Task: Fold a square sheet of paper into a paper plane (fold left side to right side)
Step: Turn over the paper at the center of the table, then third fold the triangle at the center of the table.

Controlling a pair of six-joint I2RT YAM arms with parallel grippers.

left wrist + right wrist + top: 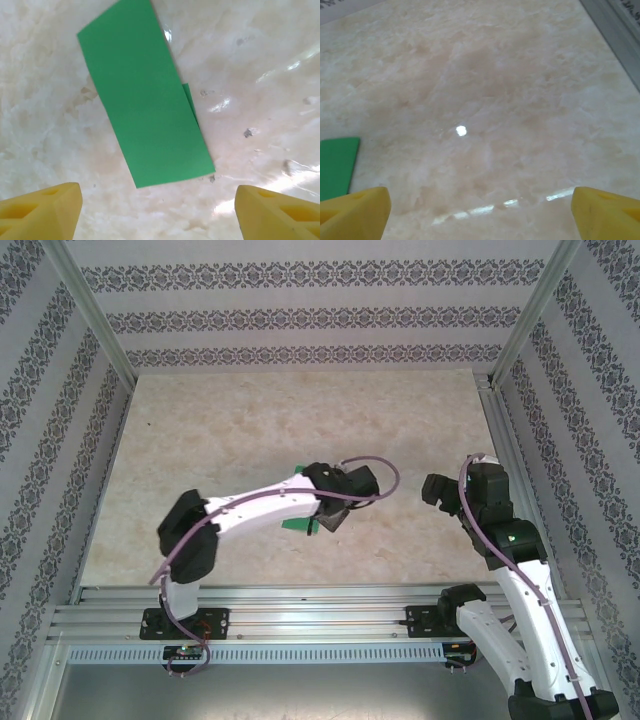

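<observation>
My left pincer (157, 207) hangs over the marble-look worktop (250, 430) with both yellow fingertips (47, 207) spread wide, pinching nothing. The square sheet of paper (142, 100) lies flat on the worktop just ahead of the tips and touches neither finger. It is doubled over into a long green rectangle, lying at a slant in my left wrist view, and a thin sliver of the lower layer pokes out along its right edge. From above, a small patch of the green (296, 525) shows beside my left pincer (328, 522), near the middle of the worktop's near half. My right pincer (480, 200) is spread wide too, over bare worktop, holding nothing, well to the right of the paper. One corner of the sheet (337, 165) shows at the left edge of my right wrist view, and a small white glare spot (461, 131) shines on the surface ahead.
</observation>
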